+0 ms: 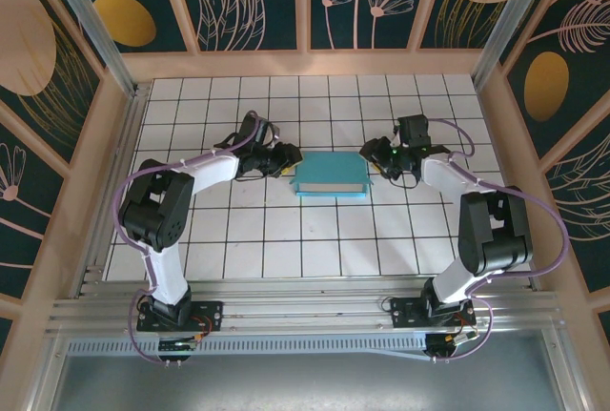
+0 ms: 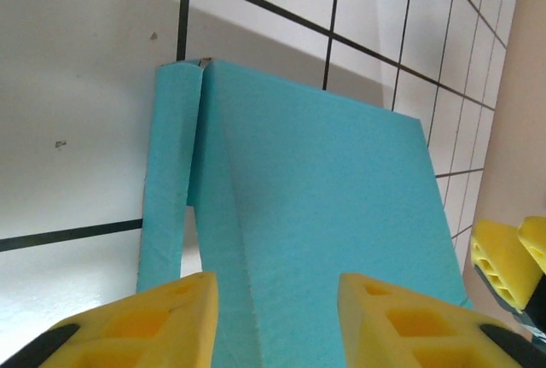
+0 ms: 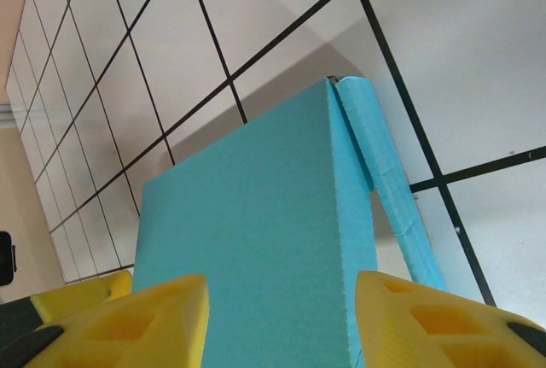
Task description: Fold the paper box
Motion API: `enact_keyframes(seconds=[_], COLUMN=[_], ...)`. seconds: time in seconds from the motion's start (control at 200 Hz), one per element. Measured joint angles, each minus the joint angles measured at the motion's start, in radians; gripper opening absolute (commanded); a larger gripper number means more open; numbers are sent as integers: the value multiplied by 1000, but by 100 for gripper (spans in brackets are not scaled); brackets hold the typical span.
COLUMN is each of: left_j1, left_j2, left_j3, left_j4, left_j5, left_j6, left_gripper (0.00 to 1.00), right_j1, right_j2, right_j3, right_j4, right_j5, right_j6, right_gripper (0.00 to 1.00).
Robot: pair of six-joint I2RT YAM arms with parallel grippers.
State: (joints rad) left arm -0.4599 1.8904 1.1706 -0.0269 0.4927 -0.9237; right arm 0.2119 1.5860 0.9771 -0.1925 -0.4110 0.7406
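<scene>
Left pincer (image 1: 289, 158) and right pincer (image 1: 370, 152) face each other, jaws parted.

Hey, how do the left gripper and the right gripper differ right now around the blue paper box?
The left gripper faces the paper box from its left end, the right gripper from its right end. In the wrist views, the box's narrow flap lies off the left gripper's left side, off the right gripper's right. Both have yellow fingers, jaws apart.
</scene>
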Motion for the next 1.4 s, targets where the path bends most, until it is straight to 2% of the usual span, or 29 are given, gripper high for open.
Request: enact_keyframes(seconds=[0.17, 0.33, 0.846, 1.066, 1.286, 1.396], left_j1=[-23, -37, -36, -36, -37, -38], left_j2=[0, 6, 31, 33, 32, 27], left_j3=[0, 0, 0, -2, -3, -3], left_j4=[-5, -5, -8, -8, -15, -38], left_j5=[-3, -4, -30, -30, -48, -65], left_j6=[2, 2, 5, 5, 18, 33], left_gripper=[42, 33, 18, 18, 30, 32], right_j1=[13, 13, 14, 17, 18, 20], right_j2=[3, 28, 64, 70, 70, 70], right_j3=[-17, -28, -43, -44, -40, -29], right_j4=[0, 1, 9, 9, 5, 1], right_j5=[-6, -8, 1, 3, 3, 2], right_j6=[-3, -3, -7, -11, -25, -26], right_gripper=[48, 45, 41, 41, 41, 41])
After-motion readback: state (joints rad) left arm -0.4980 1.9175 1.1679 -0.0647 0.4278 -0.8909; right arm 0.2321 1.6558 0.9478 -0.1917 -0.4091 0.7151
